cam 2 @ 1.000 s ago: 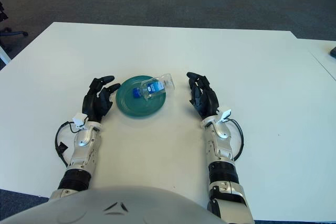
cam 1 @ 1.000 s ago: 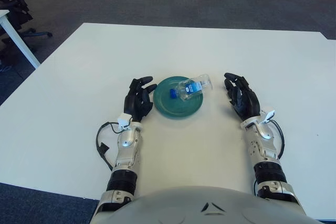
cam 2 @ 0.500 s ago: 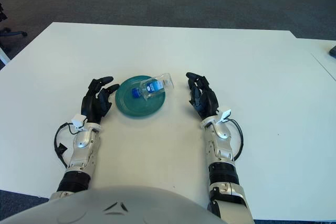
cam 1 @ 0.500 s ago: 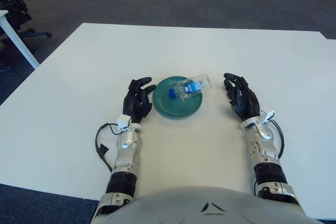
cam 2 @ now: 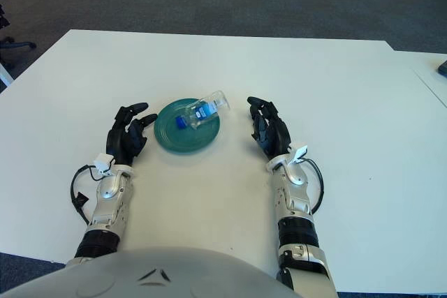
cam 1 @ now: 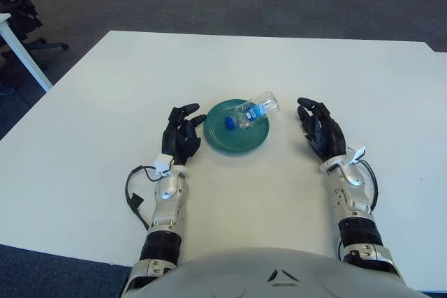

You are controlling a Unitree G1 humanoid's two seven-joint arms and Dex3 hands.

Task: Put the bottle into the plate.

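bottle [cam 1: 253,112] lies across plate [cam 1: 227,138] rim: light, slick, likely to roll; grip mid-body. left hand [cam 1: 181,134] and right hand [cam 1: 320,130] flank it, fingers relaxed, empty.

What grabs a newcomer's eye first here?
The green plate at the middle of the white table, with a clear bottle lying on its side, blue cap over the plate and base out past the far right rim. Then the two black hands flanking it, left hand and right hand, both holding nothing.
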